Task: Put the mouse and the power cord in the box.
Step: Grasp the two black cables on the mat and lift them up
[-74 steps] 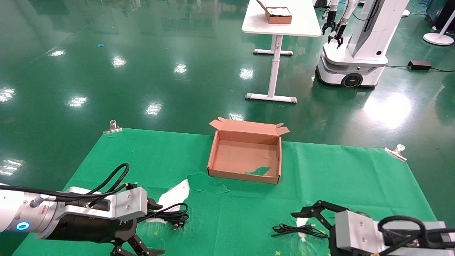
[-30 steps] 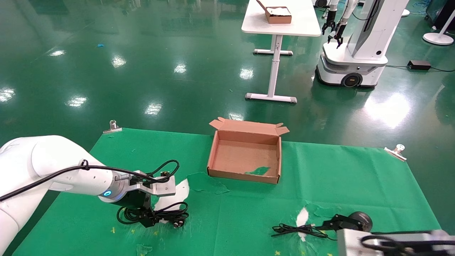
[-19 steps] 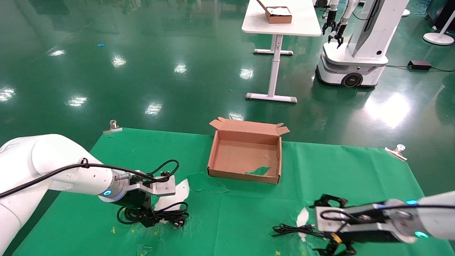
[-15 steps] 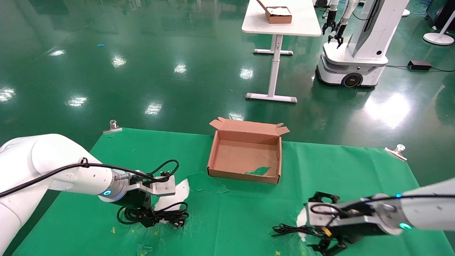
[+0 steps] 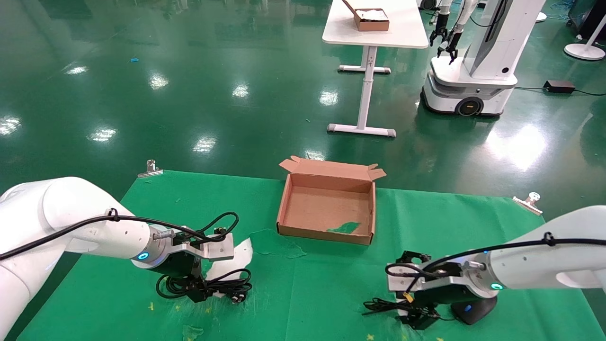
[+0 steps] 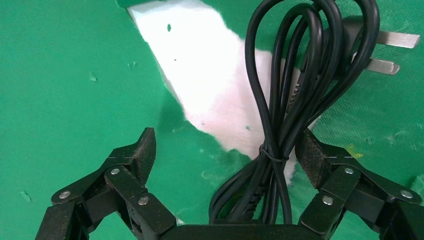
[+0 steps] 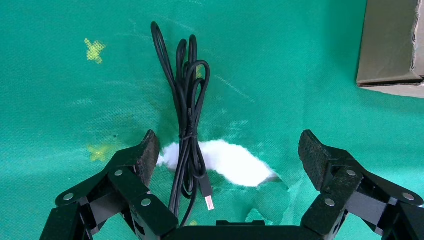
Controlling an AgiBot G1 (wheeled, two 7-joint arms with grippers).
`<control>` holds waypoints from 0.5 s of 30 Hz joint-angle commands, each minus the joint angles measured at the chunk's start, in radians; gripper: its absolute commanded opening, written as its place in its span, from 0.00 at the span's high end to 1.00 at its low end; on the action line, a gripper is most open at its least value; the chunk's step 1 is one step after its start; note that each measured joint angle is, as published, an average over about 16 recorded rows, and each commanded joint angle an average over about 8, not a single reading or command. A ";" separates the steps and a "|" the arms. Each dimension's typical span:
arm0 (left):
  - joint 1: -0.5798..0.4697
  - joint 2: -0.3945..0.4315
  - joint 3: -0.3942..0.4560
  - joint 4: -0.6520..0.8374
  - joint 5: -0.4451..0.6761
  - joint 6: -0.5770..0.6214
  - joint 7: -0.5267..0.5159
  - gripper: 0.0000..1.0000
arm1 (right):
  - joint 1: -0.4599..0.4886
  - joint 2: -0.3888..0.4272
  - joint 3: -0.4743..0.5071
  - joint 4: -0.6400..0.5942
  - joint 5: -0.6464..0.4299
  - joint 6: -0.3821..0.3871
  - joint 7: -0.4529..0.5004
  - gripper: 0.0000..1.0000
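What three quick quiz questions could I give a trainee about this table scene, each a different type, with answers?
1. True or false: the shallow brown cardboard box already holds the small black oval mouse.
2. Which claw straddles the thick looped black power cord? A) left claw B) right claw
3. Fill in: the right claw hovers over the mouse's thin bundled ____.

Key: 1 false; 2 A; 3 cable.
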 commanded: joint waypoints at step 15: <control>-0.001 0.000 0.000 0.000 -0.001 -0.001 0.001 1.00 | 0.000 0.000 0.000 0.001 0.000 -0.001 -0.002 1.00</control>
